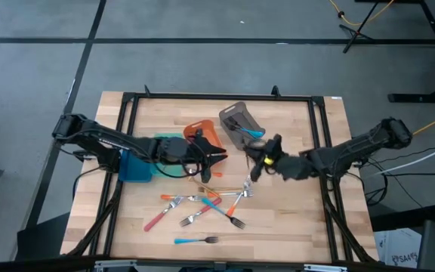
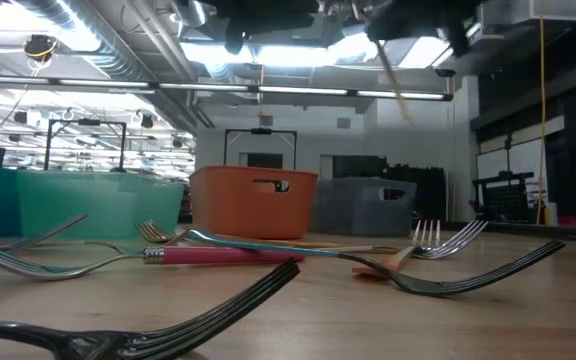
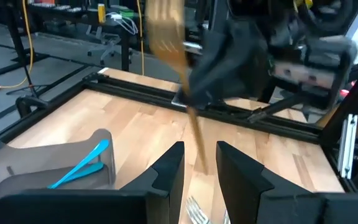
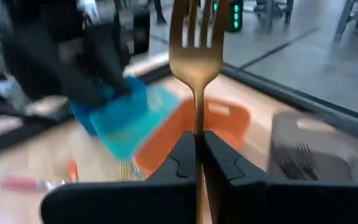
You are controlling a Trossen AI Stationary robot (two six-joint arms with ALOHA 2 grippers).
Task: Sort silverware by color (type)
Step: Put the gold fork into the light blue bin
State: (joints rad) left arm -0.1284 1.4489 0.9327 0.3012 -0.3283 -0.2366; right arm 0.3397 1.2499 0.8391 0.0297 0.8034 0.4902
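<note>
- I am mid-carry: my right gripper [image 4: 197,149] is pinched fully shut on the handle of a gold fork [image 4: 195,43], holding it up in the air with its tines pointing away from my wrist.
- My judgement is that this fork is lifted clear of the pile and not yet delivered, so the sort is at an early stage; most of the silverware is unsorted.
- Ahead of my right fingers, below the raised fork, sit the orange bin [image 4: 219,121], the teal bin [image 4: 126,118] on one side of it and the grey bin [image 4: 319,155] on the other, which already holds dark forks.
- The next move calls for bringing the fork to my left gripper and closing that on it before my right one lets go; which bin is meant for gold pieces I cannot tell.
- My left gripper [image 3: 199,163] hovers near the right one, its fingers partly apart and holding nothing, with the fork's handle hanging just beyond them.
- The rest of the silverware [image 1: 202,208] lies on the table [image 1: 308,219] below and nearer than both grippers, the pieces crossing one another.
</note>
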